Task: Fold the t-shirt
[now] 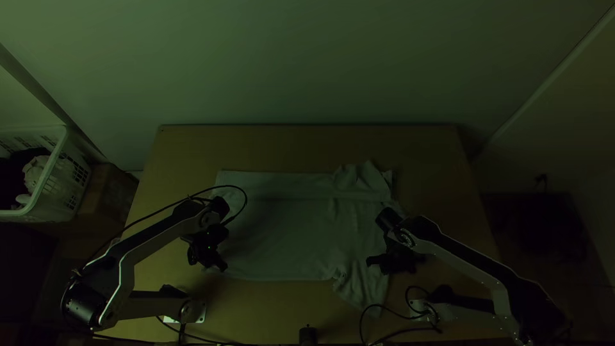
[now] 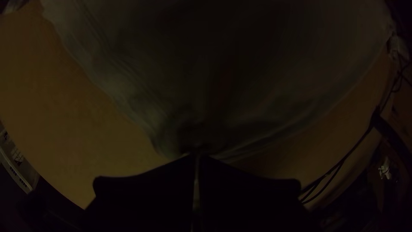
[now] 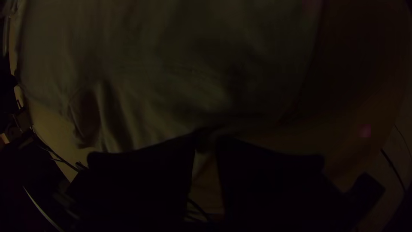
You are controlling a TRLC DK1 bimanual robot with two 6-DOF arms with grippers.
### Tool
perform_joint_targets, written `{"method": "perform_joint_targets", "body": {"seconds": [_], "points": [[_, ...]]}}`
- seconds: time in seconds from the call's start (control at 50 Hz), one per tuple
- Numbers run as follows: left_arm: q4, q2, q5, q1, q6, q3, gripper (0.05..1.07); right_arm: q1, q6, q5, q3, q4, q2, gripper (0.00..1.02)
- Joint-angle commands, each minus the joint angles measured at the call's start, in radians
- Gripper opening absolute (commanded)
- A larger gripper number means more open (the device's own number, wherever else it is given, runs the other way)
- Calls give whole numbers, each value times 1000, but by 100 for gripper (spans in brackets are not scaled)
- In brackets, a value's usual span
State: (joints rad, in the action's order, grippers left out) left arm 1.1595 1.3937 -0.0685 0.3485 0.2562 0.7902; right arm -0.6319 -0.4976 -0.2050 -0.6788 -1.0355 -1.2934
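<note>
Table margin (image 1: 282, 146) around the t-shirt (image 1: 288, 227)

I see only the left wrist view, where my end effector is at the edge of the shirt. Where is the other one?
Observer: The right end effector is at the sleeve end of the shirt.

Operator: Thank you. To where does the near sleeve point?

Observer: The near sleeve points toward the near edge of the table.

Operator: And the far corner at that end, is it lying smooth?

Observer: No, the far corner is rumpled.
</note>
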Motion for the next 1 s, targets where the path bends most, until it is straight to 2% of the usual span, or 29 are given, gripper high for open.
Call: {"method": "perform_joint_targets", "body": {"seconds": [0.0, 0.28, 0.48, 0.7, 0.98], "points": [[-1, -7, 6, -37, 21, 34, 8, 24, -4, 9, -36, -21, 82, 3], [-21, -41, 39, -160, 48, 89, 8, 175, 68, 10, -93, -83, 152, 3], [-23, -65, 49, -232, 71, 141, 8, 236, 102, 12, -111, -87, 152, 3], [-35, -73, 96, -278, 58, 208, 8, 265, 103, 12, -176, -86, 138, 3], [-98, -62, 96, -276, 20, 268, 8, 333, 110, 35, -260, -61, 88, 3]]}}
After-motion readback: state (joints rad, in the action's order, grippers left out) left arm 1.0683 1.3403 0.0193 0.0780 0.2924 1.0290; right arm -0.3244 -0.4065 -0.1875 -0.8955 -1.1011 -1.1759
